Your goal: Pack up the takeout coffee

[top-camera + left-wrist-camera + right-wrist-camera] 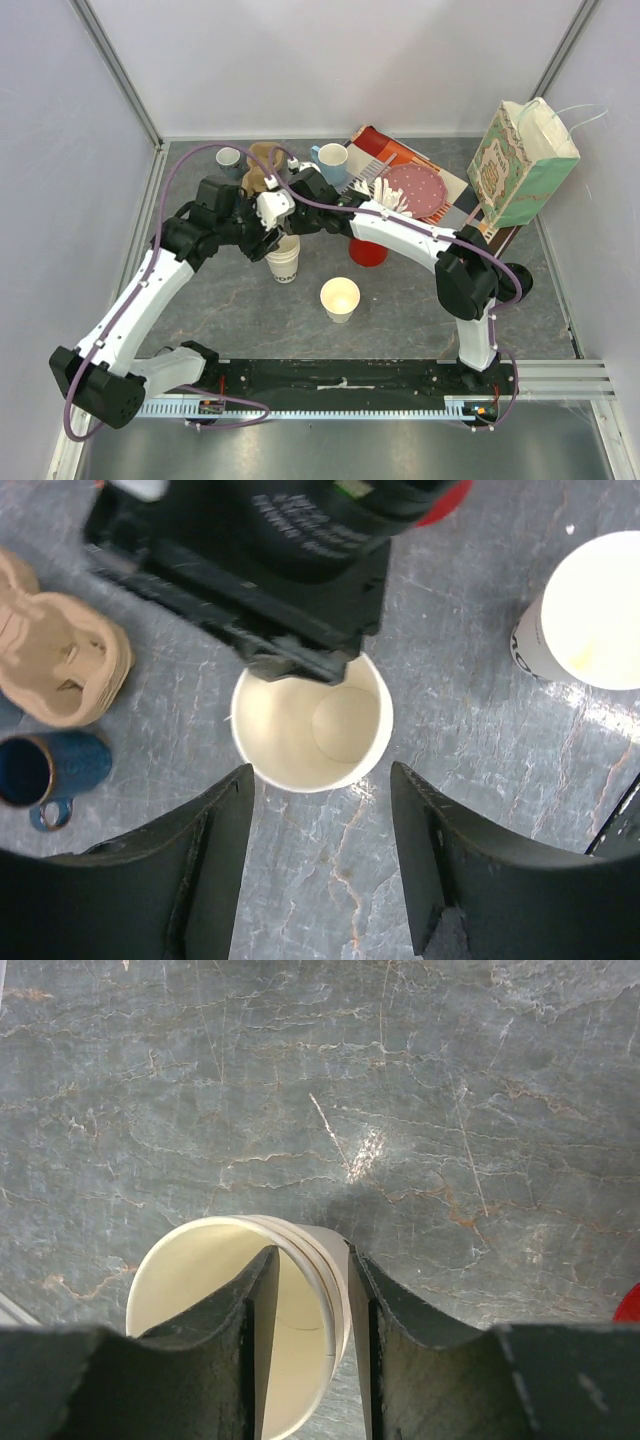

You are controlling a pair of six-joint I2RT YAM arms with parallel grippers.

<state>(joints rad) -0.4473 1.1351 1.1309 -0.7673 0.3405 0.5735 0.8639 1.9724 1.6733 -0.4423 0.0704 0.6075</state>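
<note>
Top view: both arms bent inward over a cream paper cup (285,262) with dark lettering, upright, left of centre on the grey tabletop (400,320). Left gripper (262,243) above it, right gripper (296,232) at its far rim. Near it, toward the right and the near edge, a second paper cup (340,298), upright and open-topped, apart from both grippers. Behind that, a red cup (368,252). At the back, a brown cup carrier (262,165) and a light blue mug (331,160). Far right, a green-and-cream paper bag (520,165).

Left wrist: looks straight down into the open paper cup (310,730). Left gripper (320,785) spread wide, fingers (200,860) just short of the near rim, holding nothing. Right gripper (300,665) loosely around the far rim. Second paper cup (590,620) at the right, well apart. Cup carrier (60,660) and a dark blue mug (35,772) at the left.

Right wrist: right gripper (308,1260) narrowed onto the wall of the paper cup (190,1280), one of its fingers (255,1340) inside, the other outside, rim loosely between. Veined tabletop (400,1110) beyond.
</note>
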